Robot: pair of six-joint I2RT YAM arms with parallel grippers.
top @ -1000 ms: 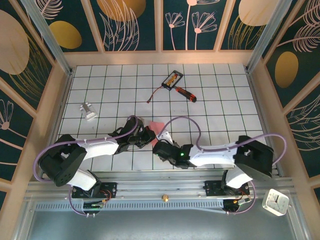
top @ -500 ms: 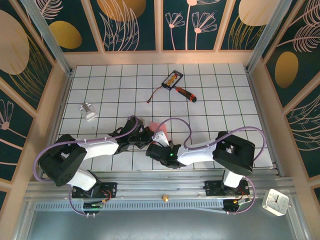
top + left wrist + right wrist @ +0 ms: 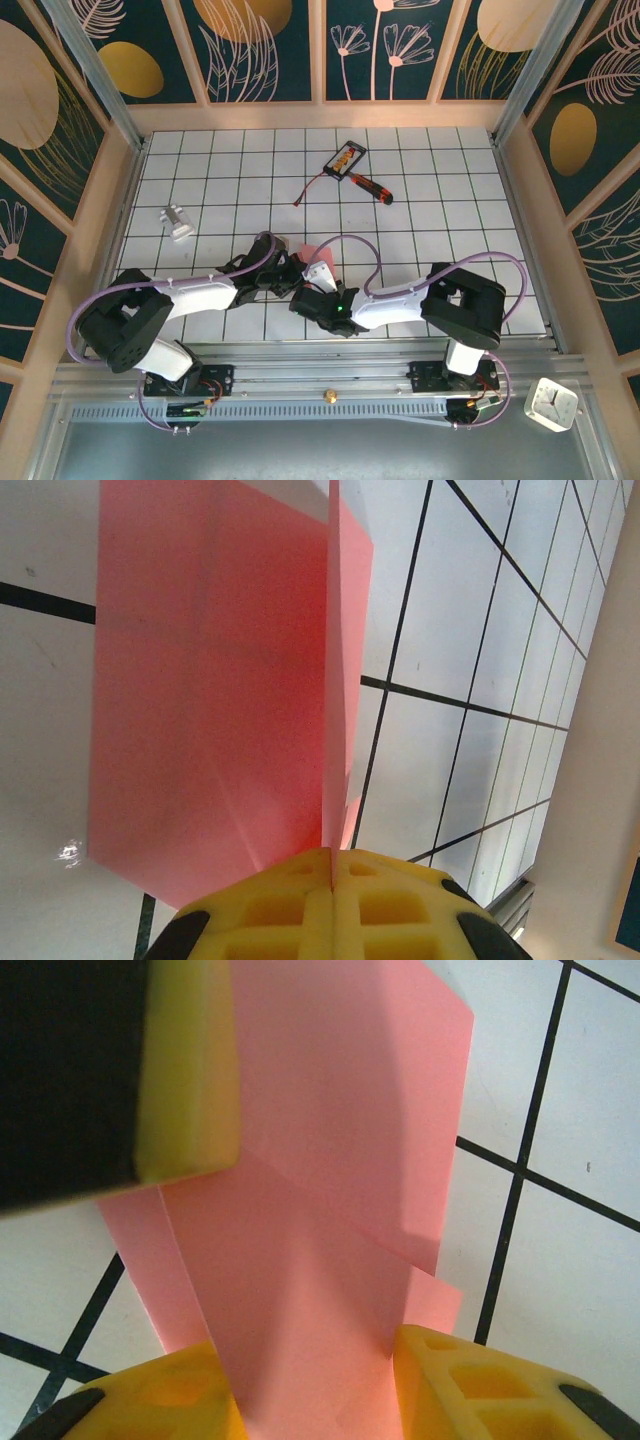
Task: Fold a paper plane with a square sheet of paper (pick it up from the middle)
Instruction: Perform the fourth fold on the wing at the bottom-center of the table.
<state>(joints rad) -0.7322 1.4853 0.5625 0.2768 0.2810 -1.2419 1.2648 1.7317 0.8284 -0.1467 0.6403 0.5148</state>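
Top view: both arms reach inward and meet near the middle of the tiled table [image 3: 450, 200], toward its near edge. Most of the pink paper [image 3: 311, 248] is covered by the two wrists. Only a small corner shows just beyond them, so its outline cannot be read from above.

Left gripper [image 3: 290, 270]: in its wrist view the left gripper [image 3: 331, 875] has its yellow fingertips together, clamped on a thin upright fold of the pink paper [image 3: 210, 700]. That fold rises as a ridge along the centre of the frame. The rest of the paper lies flat on the tiles to the left of the ridge, with faint creases. Its top edge is cut off by the frame and its near edge is partly hidden behind the fingertips.

Right gripper [image 3: 312, 270]: in its wrist view the right gripper [image 3: 315, 1400] has its jaws apart, one yellow finger [image 3: 480, 1385] on each side at the bottom of the frame. The pink paper [image 3: 340, 1160] runs through the gap in overlapping layers. I cannot tell whether the fingers press on its edges. One yellow-and-black pad [image 3: 185, 1070] of the left gripper fills the upper left corner and hides the paper there.

Farther back on the table, well apart from the arms, are a red-handled screwdriver [image 3: 372, 186], a black-and-orange card [image 3: 346, 157] and, to the left, a small white object [image 3: 177, 222] too small to identify.
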